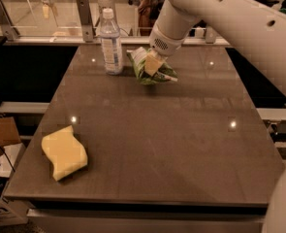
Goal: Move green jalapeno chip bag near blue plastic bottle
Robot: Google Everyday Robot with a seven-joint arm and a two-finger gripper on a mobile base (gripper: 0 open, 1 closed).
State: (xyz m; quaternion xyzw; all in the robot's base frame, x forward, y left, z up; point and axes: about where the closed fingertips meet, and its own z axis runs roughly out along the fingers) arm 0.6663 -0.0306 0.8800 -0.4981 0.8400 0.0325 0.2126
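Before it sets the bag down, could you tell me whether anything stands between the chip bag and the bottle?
Nothing visible does: the gripper holds the green jalapeno chip bag close beside the blue plastic bottle, only table surface between them.

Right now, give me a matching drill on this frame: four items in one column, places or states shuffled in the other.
Items
1. green jalapeno chip bag
2. blue plastic bottle
3. yellow sponge
4. gripper

Places or states
A. upright near the far edge of the table, left of the bag
B. lying flat at the near left corner
C. over the far middle, closed on the bag
D. held in the gripper, just right of the bottle

Pairs: 1-D, 2-A, 3-B, 4-C
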